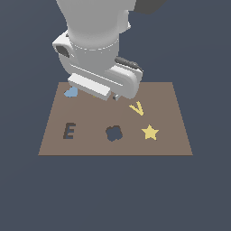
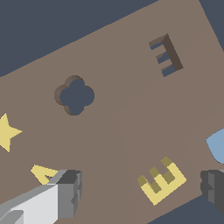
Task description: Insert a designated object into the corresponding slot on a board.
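The yellow E-shaped piece (image 2: 161,180) lies flat on the brown board (image 2: 122,131), near one of its edges. My gripper (image 2: 142,190) is open above it, and its two dark fingers (image 2: 70,192) stand wide apart on either side of the piece without touching it. The dark E-shaped slot (image 2: 166,55) is empty, some way off on the board. In the exterior view the slot (image 1: 68,131) is at the board's (image 1: 162,144) near left. There my gripper (image 1: 95,94) hovers over the far left part, and the arm hides the E piece.
A dark flower-like hole (image 1: 114,133) is in the board's near middle. A yellow star (image 1: 150,132) and a yellow V (image 1: 136,108) lie to the exterior view's right. A blue piece (image 1: 71,93) lies at the far left, close to one finger in the wrist view (image 2: 216,144).
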